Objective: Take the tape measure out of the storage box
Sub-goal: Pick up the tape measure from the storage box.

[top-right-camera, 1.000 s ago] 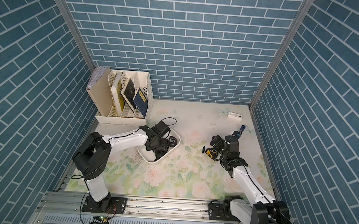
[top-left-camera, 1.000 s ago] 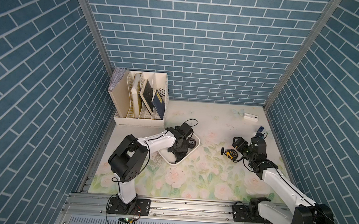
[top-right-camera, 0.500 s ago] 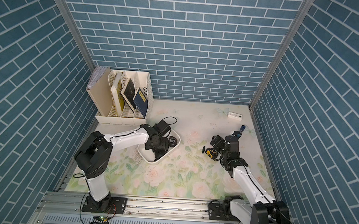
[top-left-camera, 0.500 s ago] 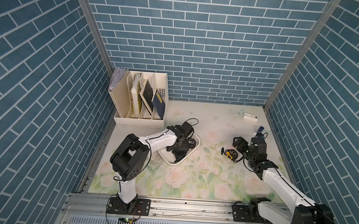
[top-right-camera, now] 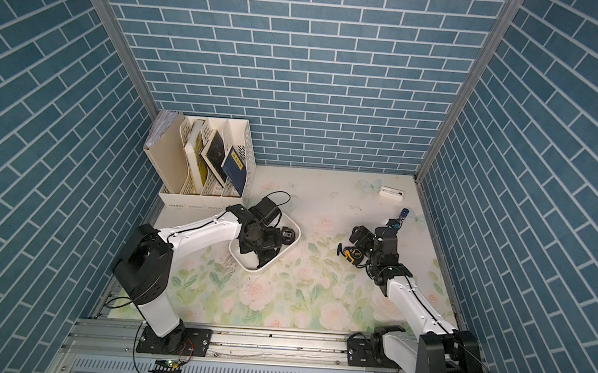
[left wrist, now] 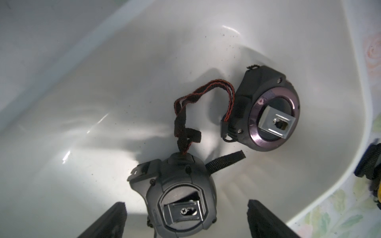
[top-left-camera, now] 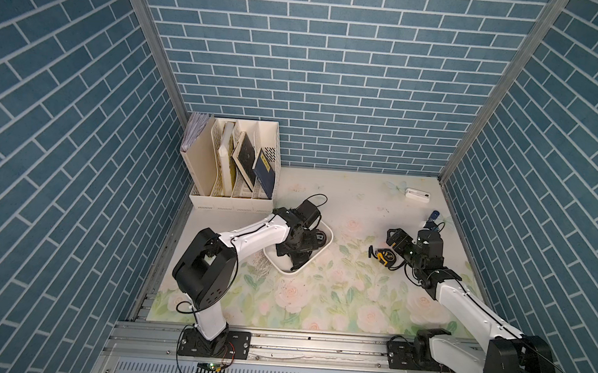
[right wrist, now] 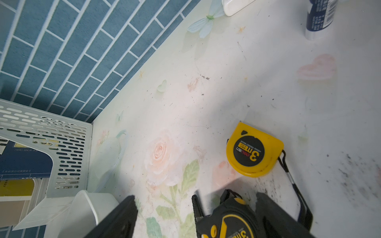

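Observation:
The white storage box (top-left-camera: 288, 271) (top-right-camera: 253, 268) sits left of centre in both top views. My left gripper (top-left-camera: 290, 259) (left wrist: 186, 206) reaches down into it, open. A dark grey tape measure (left wrist: 181, 195) lies between its fingers with a gap on each side. A second black tape measure (left wrist: 266, 115) (top-left-camera: 320, 237) with a purple ring lies further along the box. My right gripper (top-left-camera: 390, 253) (right wrist: 195, 197) hangs open over the floral mat. A black-and-yellow tape measure (right wrist: 228, 222) (top-left-camera: 380, 255) lies on the mat close to one of its fingers.
A yellow tape measure (right wrist: 252, 150) lies on the mat just beyond the right gripper. A cream file holder (top-left-camera: 234, 168) with books stands at the back left. A small white device (top-left-camera: 417, 194) and a blue bottle (top-left-camera: 432, 218) are at the back right. Brick walls close three sides.
The left gripper's jaws have spread wide apart inside the storage box, and the grey tape measure now lies loose between them. The right arm has hardly moved.

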Motion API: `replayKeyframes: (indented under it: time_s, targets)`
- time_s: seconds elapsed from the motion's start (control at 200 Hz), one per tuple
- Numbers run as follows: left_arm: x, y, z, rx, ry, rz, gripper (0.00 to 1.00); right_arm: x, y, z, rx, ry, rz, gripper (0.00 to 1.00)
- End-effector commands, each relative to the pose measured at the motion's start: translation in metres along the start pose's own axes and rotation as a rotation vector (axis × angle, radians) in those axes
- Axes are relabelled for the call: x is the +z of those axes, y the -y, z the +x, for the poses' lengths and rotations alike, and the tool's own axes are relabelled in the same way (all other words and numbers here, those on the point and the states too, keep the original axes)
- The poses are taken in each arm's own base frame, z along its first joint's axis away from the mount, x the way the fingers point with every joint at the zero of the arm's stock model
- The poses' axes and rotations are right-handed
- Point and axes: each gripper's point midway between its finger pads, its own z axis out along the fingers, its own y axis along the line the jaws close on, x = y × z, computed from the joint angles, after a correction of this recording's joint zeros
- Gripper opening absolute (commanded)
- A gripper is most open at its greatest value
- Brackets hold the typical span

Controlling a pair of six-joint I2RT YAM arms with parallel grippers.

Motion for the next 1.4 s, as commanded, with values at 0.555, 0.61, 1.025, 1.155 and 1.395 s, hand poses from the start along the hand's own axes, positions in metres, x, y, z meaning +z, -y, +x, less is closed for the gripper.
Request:
replayKeyframes:
  time_s: [0.555,0.61,1.025,1.155,1.395]
  targets:
    - [0.026,-0.019,0.027,-0.157,-0.106,-0.066,0.97,0.003,0.01,-0.001,-0.004,-0.011,-0.03,0.93]
    - [0.029,-0.021,0.029,-0.164,-0.112,-0.074,0.97,0.002,0.011,-0.002,-0.004,-0.008,-0.028,0.93]
    - [0.046,-0.021,0.03,-0.16,-0.121,-0.082,0.54,-0.001,0.019,-0.005,0.011,-0.002,-0.02,0.92]
    - [0.047,-0.022,0.029,-0.156,-0.116,-0.084,0.35,-0.002,0.018,-0.006,0.014,0.004,-0.023,0.93]
    - [0.015,-0.018,0.005,-0.139,-0.007,-0.088,0.0,0.0,0.008,-0.006,0.009,-0.008,-0.081,0.93]
